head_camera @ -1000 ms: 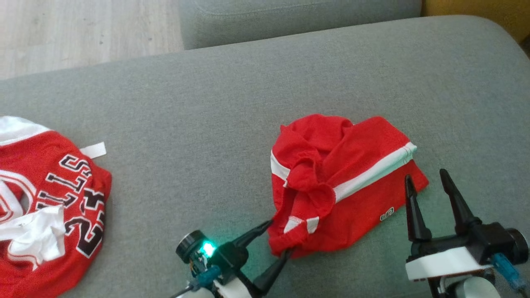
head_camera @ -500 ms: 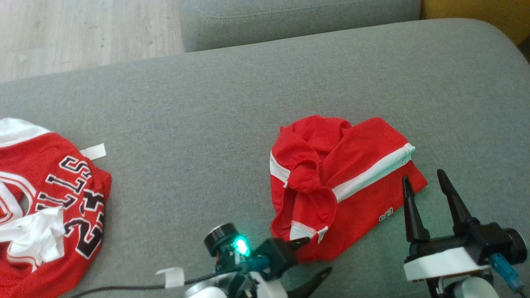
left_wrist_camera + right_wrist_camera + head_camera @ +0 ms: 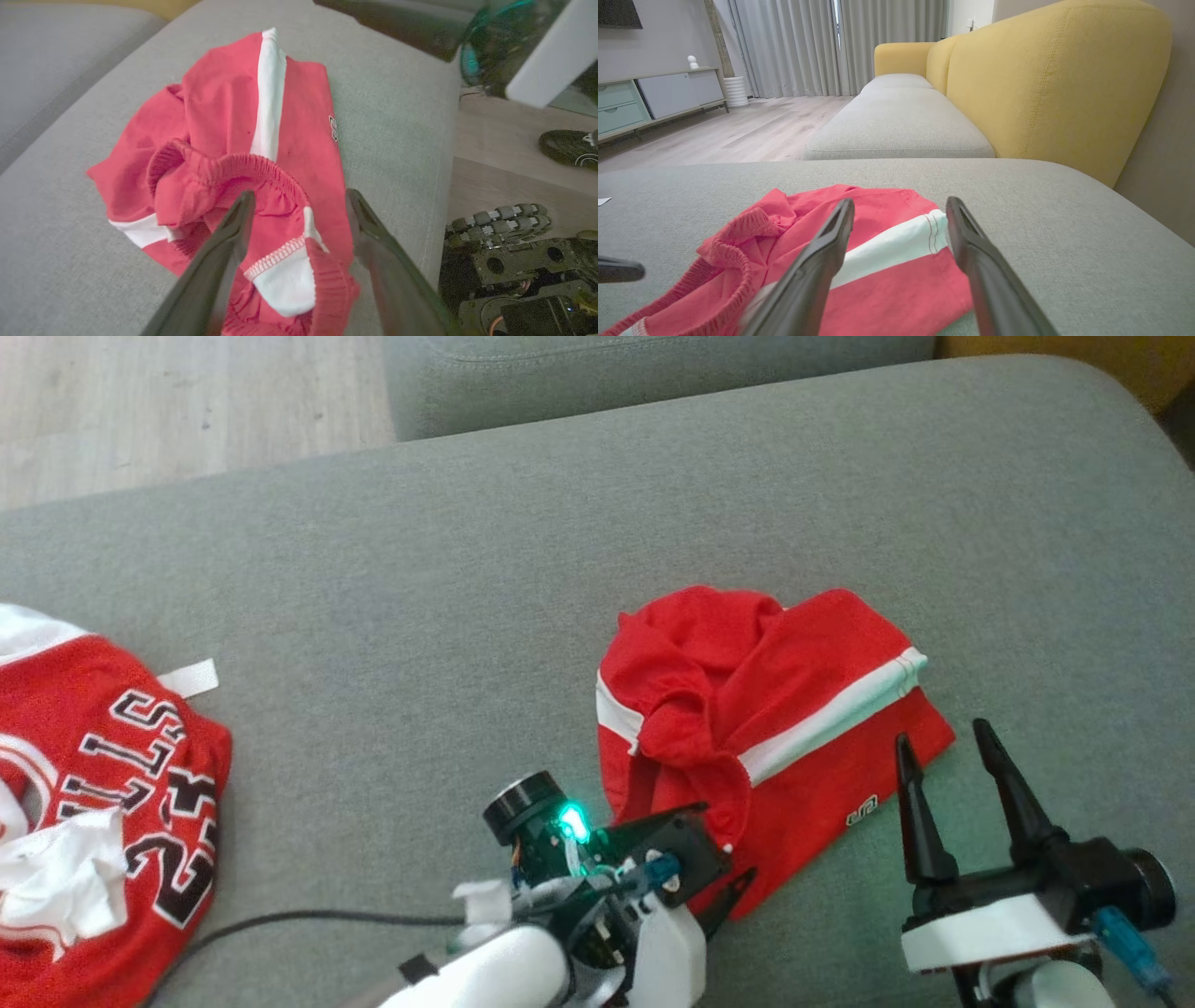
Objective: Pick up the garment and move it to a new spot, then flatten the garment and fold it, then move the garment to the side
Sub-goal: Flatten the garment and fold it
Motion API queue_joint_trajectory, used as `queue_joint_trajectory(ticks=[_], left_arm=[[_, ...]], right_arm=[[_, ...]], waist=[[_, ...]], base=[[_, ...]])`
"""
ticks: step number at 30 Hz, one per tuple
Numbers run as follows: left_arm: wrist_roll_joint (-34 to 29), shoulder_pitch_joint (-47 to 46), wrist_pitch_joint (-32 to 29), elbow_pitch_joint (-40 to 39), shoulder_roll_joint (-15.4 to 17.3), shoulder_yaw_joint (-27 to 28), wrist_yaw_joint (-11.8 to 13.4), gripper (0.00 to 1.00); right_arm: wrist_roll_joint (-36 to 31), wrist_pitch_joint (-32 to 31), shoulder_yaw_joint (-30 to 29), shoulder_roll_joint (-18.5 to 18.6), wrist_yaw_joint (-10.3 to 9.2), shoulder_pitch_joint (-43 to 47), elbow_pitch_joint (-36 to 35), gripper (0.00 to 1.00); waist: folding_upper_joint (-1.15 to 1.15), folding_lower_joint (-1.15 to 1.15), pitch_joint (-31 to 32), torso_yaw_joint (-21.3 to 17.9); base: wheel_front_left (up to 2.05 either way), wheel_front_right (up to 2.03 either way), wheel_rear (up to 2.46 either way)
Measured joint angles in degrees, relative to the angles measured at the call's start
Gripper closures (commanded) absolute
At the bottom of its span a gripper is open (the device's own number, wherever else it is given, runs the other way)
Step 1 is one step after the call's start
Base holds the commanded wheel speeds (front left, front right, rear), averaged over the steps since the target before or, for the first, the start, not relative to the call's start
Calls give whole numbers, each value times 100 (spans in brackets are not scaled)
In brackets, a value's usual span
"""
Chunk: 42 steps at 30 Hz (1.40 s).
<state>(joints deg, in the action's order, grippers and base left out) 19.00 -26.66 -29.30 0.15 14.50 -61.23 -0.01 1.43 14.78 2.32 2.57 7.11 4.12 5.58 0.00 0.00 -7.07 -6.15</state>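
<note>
The garment (image 3: pixel 747 709) is a pair of red shorts with a white side stripe, lying crumpled on the grey sofa cushion (image 3: pixel 467 597). My left gripper (image 3: pixel 726 845) is at its near edge and open. In the left wrist view the gripper (image 3: pixel 300 193) has its two fingers on either side of the elastic waistband and a white hem corner of the garment (image 3: pixel 243 116), not closed on them. My right gripper (image 3: pixel 941 733) stands open just off the garment's right corner, fingers pointing away from me. In the right wrist view the gripper (image 3: pixel 900 200) frames the striped leg of the garment (image 3: pixel 878 242).
A red jersey (image 3: pixel 103 784) with black lettering and a white cloth (image 3: pixel 56 877) on it lies at the cushion's left end. A black cable (image 3: pixel 308 919) trails near the front edge. A yellow backrest (image 3: pixel 1041 84) rises on the right. A dark shoe (image 3: pixel 567 148) is on the wooden floor.
My left gripper has swung right along the garment's near edge and turned, so its fingers now straddle the waistband corner. The right gripper has held still. The head view shifted slightly.
</note>
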Motion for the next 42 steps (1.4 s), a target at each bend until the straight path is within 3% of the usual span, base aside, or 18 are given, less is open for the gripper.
queue_joint_trajectory(ticks=[9, 10, 11, 12, 13, 20, 26, 29, 34, 42], left_arm=[[20, -153, -165, 802, -192, -48, -55, 0], [21, -152, -185, 840, -201, -54, -56, 6], [45, -152, -189, 870, -209, -55, -57, 26], [78, -152, -189, 891, -211, -64, -57, 79], [79, -152, -189, 891, -212, -67, -58, 100], [191, -93, -53, 713, -180, -87, 35, 100], [538, 350, 1141, 109, -10, 753, 589, 100], [716, 742, 1677, -5, 271, 1159, 760, 100], [911, 1127, 2348, 8, 614, 1600, 859, 100], [1136, 1207, 3050, 466, 578, 1886, 811, 100]], right_arm=[[0, 0, 58, 0, 0, -5, 32, 0], [0, 0, 54, 0, 0, -5, 32, 0], [0, 0, 53, 0, 0, -5, 33, 0], [0, 0, 48, 0, 0, -5, 33, 0], [0, 0, 42, 0, 0, -5, 33, 0], [1, 0, -18, 0, 0, 0, 35, 0], [25, 0, -91, 0, 0, 9, 62, 0], [171, 0, -109, 0, 0, 7, 164, 0], [286, 0, -247, 2, 0, -29, 559, 0], [1345, 0, 199, 552, 0, -520, 1718, 0]], waist=[[0, 0, -67, -171], [0, 0, -67, -184], [0, 0, -65, -194], [0, 0, -60, -203], [0, 0, -57, -201], [0, 0, 13, -83], [0, 0, 95, 150], [0, 0, 103, 308], [0, 0, 53, 607], [0, 0, -17, 979]], base=[[0, 0, 0], [0, 0, 0], [0, 0, 0], [0, 0, 0], [0, 0, 0], [0, 0, 0], [0, 0, 0], [0, 0, 0], [0, 0, 0], [0, 0, 0]])
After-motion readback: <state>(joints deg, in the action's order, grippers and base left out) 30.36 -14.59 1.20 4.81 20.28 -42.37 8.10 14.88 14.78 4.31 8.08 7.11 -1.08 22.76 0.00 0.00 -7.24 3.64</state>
